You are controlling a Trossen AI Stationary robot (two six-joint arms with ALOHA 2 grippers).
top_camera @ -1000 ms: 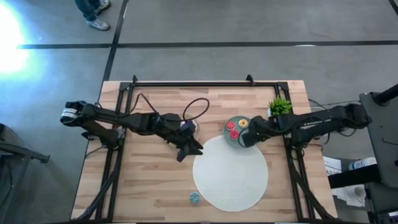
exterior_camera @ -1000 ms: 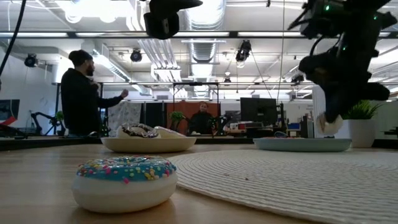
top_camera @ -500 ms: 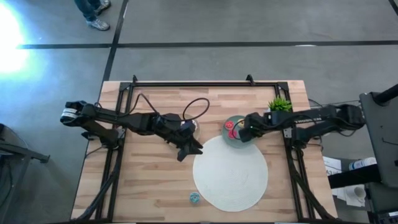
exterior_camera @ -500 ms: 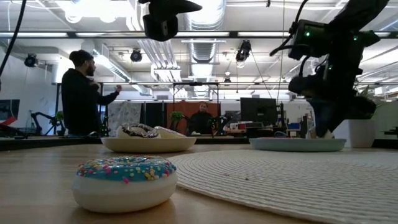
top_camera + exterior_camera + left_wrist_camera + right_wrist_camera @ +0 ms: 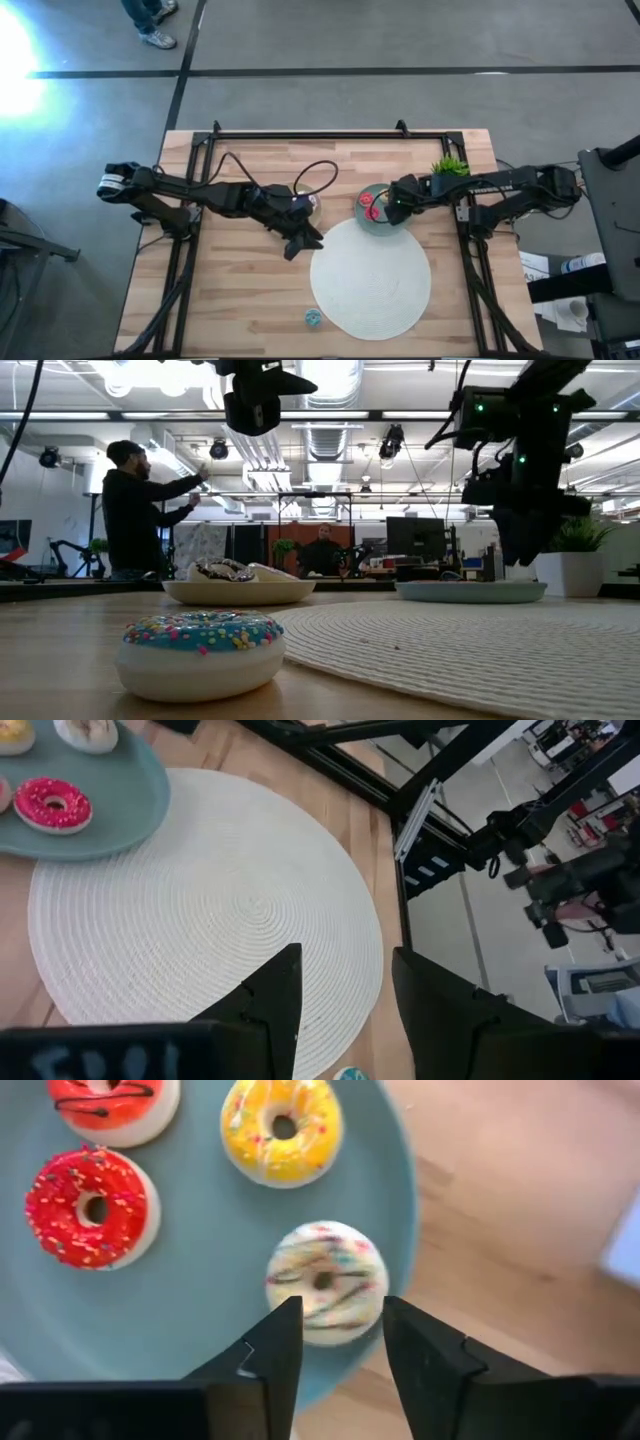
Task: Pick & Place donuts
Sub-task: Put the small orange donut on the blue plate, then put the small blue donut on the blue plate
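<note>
The teal plate [image 5: 200,1250] holds a red donut [image 5: 92,1205], an orange-red one [image 5: 110,1100], a yellow one [image 5: 282,1128] and a white sprinkled donut [image 5: 325,1278] near its rim. My right gripper [image 5: 340,1345] hovers open just over the white donut, fingers pointing down, above the plate [image 5: 375,226]. My left gripper [image 5: 345,990] hangs open and empty over the big white mat [image 5: 200,920], by its far left edge [image 5: 305,240]. A blue sprinkled mini donut [image 5: 200,650] rests flat on the wood near the front edge [image 5: 313,318].
A beige plate [image 5: 240,591] carries a brown-iced donut [image 5: 222,569] behind the blue one. A potted plant [image 5: 450,168] stands at the far right, close to my right arm. A black cable loop [image 5: 315,175] hangs from my left arm. A person [image 5: 130,510] stands beyond the table.
My right gripper, which carried the white sprinkled donut, has gone down and a little toward the far edge onto the teal plate. It has let go of the donut, which now lies on the plate, and has risen slightly. The left arm has kept still.
</note>
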